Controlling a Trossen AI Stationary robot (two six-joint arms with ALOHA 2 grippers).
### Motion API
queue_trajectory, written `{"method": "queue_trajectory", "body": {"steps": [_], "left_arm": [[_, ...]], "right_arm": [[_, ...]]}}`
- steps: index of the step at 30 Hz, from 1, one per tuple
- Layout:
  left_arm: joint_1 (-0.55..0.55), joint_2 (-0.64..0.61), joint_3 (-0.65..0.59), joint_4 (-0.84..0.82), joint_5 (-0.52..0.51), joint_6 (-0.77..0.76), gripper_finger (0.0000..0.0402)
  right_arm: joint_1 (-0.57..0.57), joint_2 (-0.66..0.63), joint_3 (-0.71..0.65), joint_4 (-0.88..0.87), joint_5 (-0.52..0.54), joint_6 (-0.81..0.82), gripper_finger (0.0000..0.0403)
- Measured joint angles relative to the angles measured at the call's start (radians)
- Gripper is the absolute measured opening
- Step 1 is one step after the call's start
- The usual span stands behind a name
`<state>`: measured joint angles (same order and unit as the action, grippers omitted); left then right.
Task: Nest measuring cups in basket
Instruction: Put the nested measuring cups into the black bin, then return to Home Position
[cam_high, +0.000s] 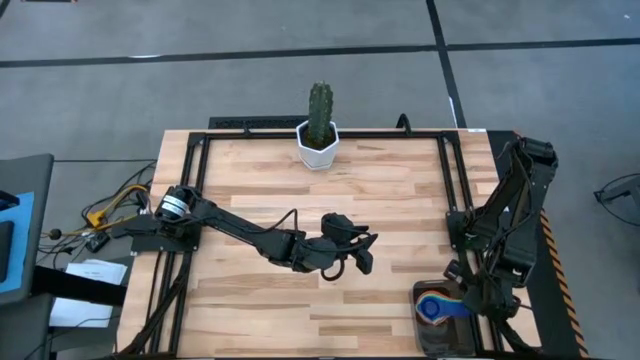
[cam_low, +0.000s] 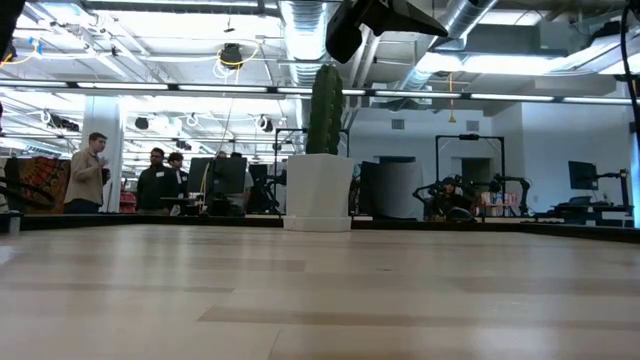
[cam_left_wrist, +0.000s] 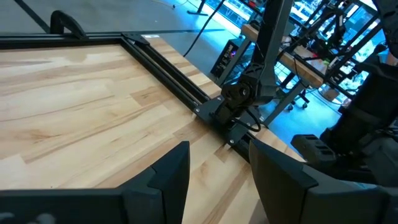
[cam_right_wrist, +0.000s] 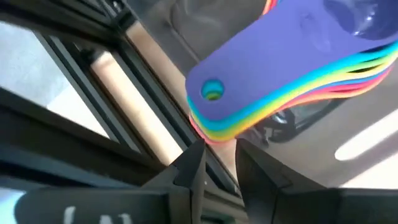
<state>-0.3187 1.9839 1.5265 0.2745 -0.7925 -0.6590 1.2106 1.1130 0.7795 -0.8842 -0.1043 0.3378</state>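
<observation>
Cactus pot (cam_high: 318, 145) sits far back on the tabletop (cam_high: 300, 200); left hand (cam_high: 362, 255) is spread apart mid-table, and the right hand is slightly open at the handle ends of the nested measuring cups (cam_right_wrist: 292, 81).

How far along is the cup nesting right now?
Done: the measuring cups sit stacked, handles aligned, in the basket at the table's near right corner. In hand: the right gripper is at the handle ends with a narrow gap. The left gripper is open mid-table. Left: apparently just letting go and retreating.
</observation>
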Motion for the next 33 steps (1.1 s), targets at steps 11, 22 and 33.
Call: {"method": "queue_trajectory", "body": {"steps": [11,22,33], "left_arm": [[0.005,0.0,0.0,0.0,0.02,-0.011,0.0155],[0.065,-0.026,-0.001,-0.004,0.177,0.024,0.0155],[0.133,-0.243,-0.001,-0.191,0.304,0.329,0.0155]], "right_arm": [[-0.002,-0.002,0.056,-0.14,-0.006,-0.006,0.0088],[-0.143,-0.153,0.15,-0.114,0.078,0.062,0.0009],[-0.587,-0.371,0.162,0.217,0.237,0.069,0.0015]]}}
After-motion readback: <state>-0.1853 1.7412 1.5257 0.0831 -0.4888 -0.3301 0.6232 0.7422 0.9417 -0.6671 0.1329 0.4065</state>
